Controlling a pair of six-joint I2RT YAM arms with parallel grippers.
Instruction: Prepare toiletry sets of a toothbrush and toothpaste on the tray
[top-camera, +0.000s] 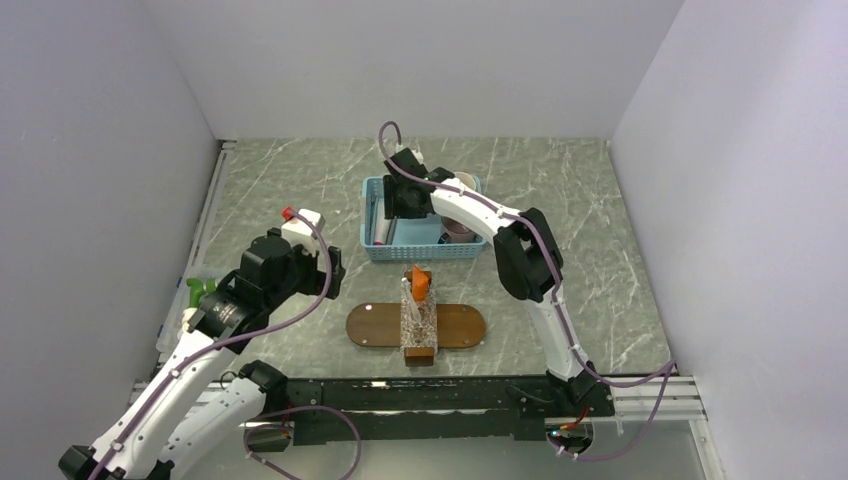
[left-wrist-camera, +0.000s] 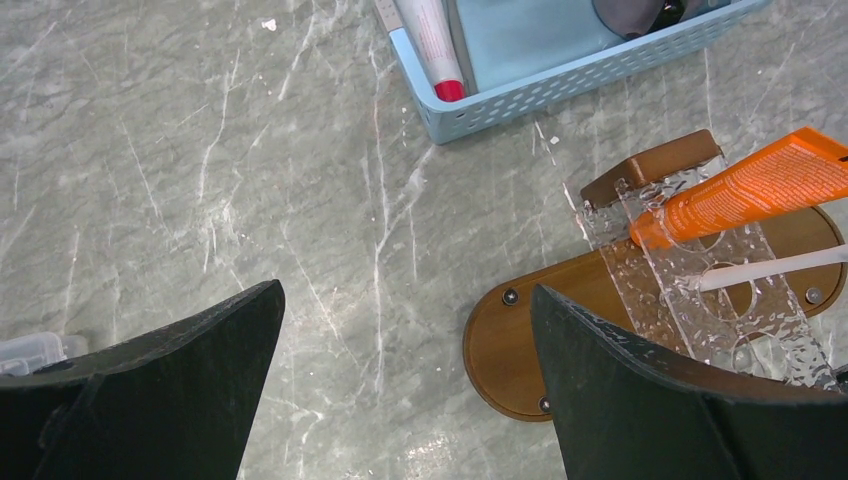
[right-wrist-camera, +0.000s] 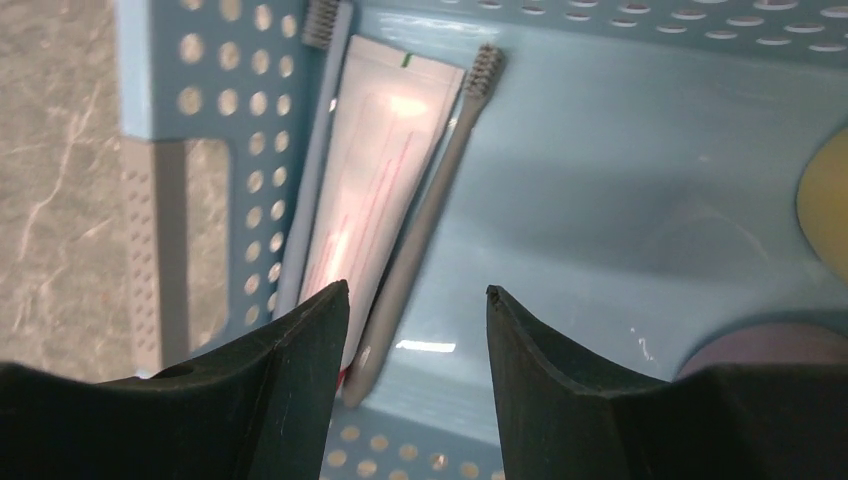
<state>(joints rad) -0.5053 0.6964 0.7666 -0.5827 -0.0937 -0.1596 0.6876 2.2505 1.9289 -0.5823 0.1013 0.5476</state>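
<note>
In the basket (right-wrist-camera: 230, 120) under the right gripper (right-wrist-camera: 415, 290), white tube (right-wrist-camera: 370, 170) between toothbrushes (right-wrist-camera: 435, 200)

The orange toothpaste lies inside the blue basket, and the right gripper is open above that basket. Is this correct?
Not quite. The orange toothpaste sits in the clear holder on the tray, not inside the blue basket, as the top external view shows. The right gripper is open above that basket.

Orange toothpaste (left-wrist-camera: 762, 186); dark-brown tray (top-camera: 372, 326); light-blue basket (top-camera: 425, 251).
</note>
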